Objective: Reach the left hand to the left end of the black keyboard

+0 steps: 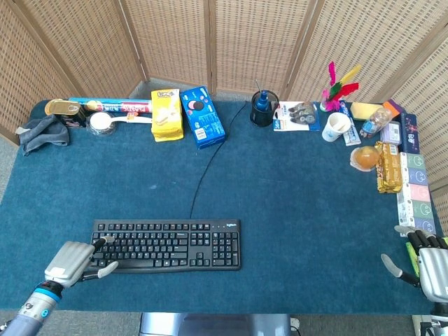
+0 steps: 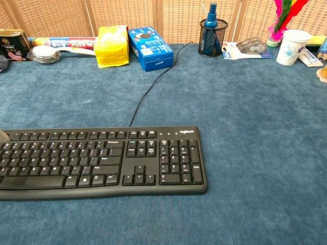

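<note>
Wicker screens close off the back of a table [image 1: 294, 203] covered in blue cloth. Along its far edge, left to right: a grey cloth [image 1: 43, 133], a tin [image 1: 64, 109], a yellow packet [image 1: 166, 115], a blue box [image 1: 203, 117], a mesh pen pot [image 1: 264, 108], a paper cup [image 1: 337, 126] and a row of snack packets [image 1: 409, 183] down the right edge.

Near front left, the left robot hand [image 1: 75, 258] sits at the left end of the black keyboard [image 1: 165, 245]. Its fingers [image 1: 102, 241] are spread and reach over the end keys; it is released, grasping nothing. Whether the fingertips actually touch the keys cannot be told from the head view; the chest view shows only a pale sliver at the frame's left edge by the keyboard's top corner.

The keyboard lies flat, parallel to the front edge, left of centre, with its cable [image 1: 203, 168] running back toward the pen pot.

Far front right, the right robot hand [image 1: 425, 259] rests at the table corner, well apart from the keyboard, fingers apart and empty.

Assessment: the reach appears at or very near completion. What remains, if anything, is a small settling move to bring the left robot hand squarely onto the end of the keyboard without pressing keys or shoving it sideways
</note>
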You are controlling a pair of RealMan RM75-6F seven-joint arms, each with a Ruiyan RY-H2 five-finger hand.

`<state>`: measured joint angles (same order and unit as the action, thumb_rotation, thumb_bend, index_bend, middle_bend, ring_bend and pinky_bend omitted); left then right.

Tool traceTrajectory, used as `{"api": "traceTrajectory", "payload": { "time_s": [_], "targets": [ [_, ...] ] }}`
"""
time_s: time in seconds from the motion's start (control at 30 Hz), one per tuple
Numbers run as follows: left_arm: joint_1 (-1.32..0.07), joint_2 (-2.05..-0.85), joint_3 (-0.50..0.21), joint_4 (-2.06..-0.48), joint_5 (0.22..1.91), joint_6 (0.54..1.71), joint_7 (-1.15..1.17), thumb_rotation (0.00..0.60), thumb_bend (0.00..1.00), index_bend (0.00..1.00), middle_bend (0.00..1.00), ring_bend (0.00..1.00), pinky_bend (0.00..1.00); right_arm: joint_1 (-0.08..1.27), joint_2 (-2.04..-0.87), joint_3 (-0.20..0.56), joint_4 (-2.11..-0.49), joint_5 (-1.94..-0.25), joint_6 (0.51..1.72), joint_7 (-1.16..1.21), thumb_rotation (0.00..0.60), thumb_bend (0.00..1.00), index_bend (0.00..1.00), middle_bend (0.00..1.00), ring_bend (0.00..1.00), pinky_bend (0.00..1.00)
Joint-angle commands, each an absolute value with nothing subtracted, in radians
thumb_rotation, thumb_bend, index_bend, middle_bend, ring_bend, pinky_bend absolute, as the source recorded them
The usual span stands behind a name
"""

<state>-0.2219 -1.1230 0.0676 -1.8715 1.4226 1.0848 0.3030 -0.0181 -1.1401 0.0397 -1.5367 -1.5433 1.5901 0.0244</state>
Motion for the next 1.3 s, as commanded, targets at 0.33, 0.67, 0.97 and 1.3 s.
{"api": "traceTrajectory", "payload": {
  "time_s": [0.33,0.67,0.97,1.3],
  "targets": [
    [-0.235,-1.142,0.075,-1.847,1.358,1.068,0.322,0.000,0.15,0.20,1.00,1.00,1.00,-0.017,-1.147,0.042,-1.529,-1.530,1.575,0.020,0.000,0.30,0.26,0.31,0.30,0.30],
    [-0.252,-1.175,0.075,-1.810,1.306,1.045,0.325,0.000,0.15,0.20,1.00,1.00,1.00,-0.012,-1.152,0.046,-1.530,-1.522,1.561,0.007,0.000,0.30,0.26,0.31,0.30,0.30],
    [-0.261,-1.189,0.082,-1.792,1.296,1.042,0.317,0.000,0.15,0.20,1.00,1.00,1.00,-0.008,-1.154,0.048,-1.534,-1.515,1.550,-0.006,0.000,0.30,0.26,0.31,0.30,0.30],
    [-0.228,-1.139,0.080,-1.834,1.383,1.159,0.267,0.000,0.15,0.20,1.00,1.00,1.00,-0.012,-1.149,0.049,-1.544,-1.515,1.556,-0.011,0.000,0.30,0.26,0.31,0.30,0.30]
  ]
}}
